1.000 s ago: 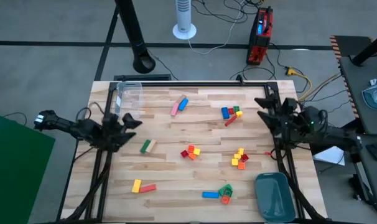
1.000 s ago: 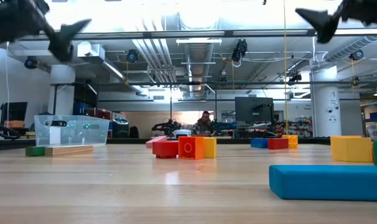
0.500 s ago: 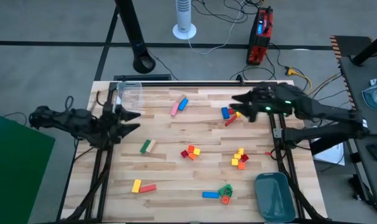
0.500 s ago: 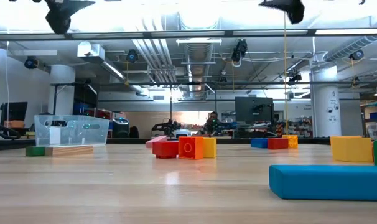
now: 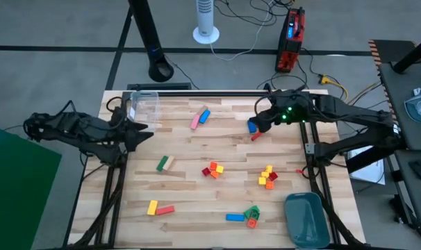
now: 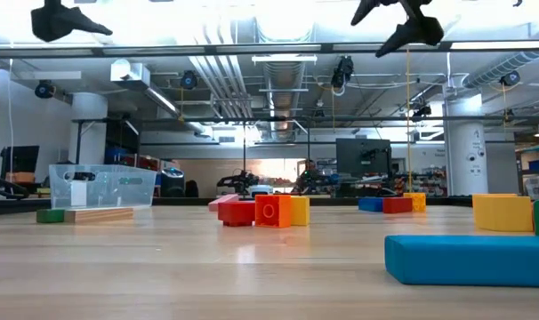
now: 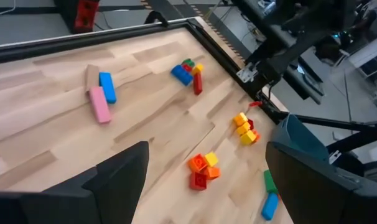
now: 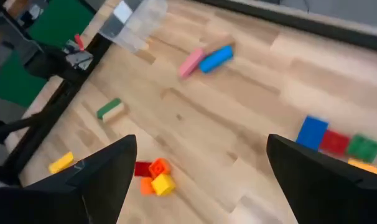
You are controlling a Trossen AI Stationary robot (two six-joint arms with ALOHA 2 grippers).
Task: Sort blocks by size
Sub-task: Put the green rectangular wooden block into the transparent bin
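R gripper (image 5: 258, 123), fingers apart, hung over far-right blue brick (image 5: 251, 126) (light, rigid, prob. slick): pinch its long flat sides.

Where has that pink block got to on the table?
In the high view the pink block lies near the table's far edge, left of centre, touching a blue block and right of the clear plastic box.
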